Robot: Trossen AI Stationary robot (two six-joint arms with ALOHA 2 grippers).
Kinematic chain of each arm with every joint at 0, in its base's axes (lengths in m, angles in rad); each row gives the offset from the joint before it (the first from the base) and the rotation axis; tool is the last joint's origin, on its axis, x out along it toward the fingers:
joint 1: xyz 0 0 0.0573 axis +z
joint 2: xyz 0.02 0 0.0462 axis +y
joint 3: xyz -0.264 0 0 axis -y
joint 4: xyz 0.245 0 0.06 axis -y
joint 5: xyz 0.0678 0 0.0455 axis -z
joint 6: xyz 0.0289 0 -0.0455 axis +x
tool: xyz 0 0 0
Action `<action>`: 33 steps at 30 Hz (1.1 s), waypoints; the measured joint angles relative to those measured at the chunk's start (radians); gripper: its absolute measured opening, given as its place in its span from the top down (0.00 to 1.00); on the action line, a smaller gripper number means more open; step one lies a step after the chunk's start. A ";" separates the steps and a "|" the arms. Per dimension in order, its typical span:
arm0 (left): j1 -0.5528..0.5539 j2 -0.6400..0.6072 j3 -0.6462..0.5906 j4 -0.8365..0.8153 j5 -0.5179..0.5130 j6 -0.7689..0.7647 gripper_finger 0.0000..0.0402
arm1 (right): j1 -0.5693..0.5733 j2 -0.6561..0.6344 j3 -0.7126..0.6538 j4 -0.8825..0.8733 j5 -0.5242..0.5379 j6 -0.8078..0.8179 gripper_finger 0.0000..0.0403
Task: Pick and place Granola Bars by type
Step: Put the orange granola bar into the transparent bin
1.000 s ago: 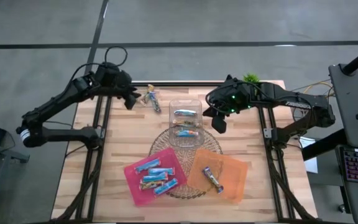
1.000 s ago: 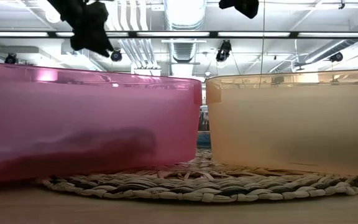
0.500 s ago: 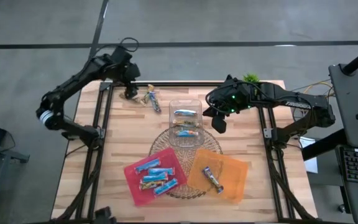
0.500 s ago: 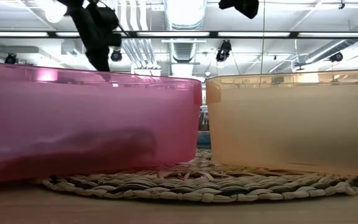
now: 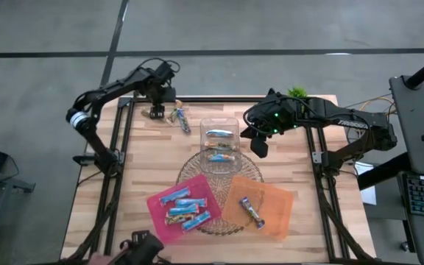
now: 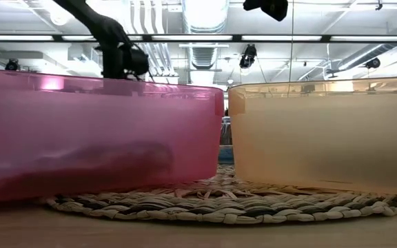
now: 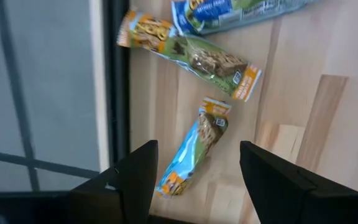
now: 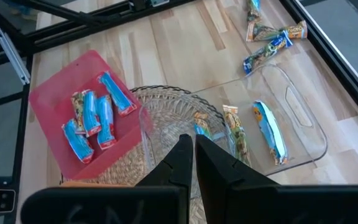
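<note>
High view: the left gripper (image 5: 157, 112) is hanging over the loose granola bars (image 5: 180, 116) at the table's far edge, while the right gripper (image 5: 259, 145) is waiting beside the clear box (image 5: 220, 140).

Left wrist view: the fingers (image 7: 138, 177) are standing wide, straddling a blue-wrapped bar (image 7: 194, 147) lying skewed. Squaring to its length before descending would likely grip better.

Right wrist view: its fingers (image 8: 180, 163) are pressing together, empty, beside the clear box.

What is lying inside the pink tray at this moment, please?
The pink tray holds about four wrapped bars, mostly light blue, lying close together. In the low view, the tray's tinted wall shows only a dark blur, so whether anything lies beneath them cannot be seen.
</note>
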 joint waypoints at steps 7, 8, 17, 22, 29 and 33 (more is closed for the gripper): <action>0.019 0.100 -0.008 0.004 0.000 0.018 0.48 | 0.000 0.000 -0.005 0.000 0.000 -0.005 0.97; 0.022 0.109 -0.013 0.004 0.000 0.027 0.48 | 0.000 0.000 -0.007 0.000 0.000 -0.005 0.97; 0.072 0.162 -0.061 0.037 0.002 0.026 0.48 | 0.000 0.000 -0.046 0.000 -0.002 -0.022 0.97; 0.082 0.163 -0.069 0.063 0.003 0.038 0.48 | 0.000 0.000 -0.064 0.000 -0.002 -0.021 0.97; 0.083 0.165 -0.099 0.074 0.014 0.055 0.48 | -0.001 0.000 -0.065 0.002 -0.002 -0.019 0.97; 0.084 0.166 -0.119 0.114 0.019 0.053 0.48 | -0.001 0.000 -0.065 0.003 -0.002 -0.019 0.97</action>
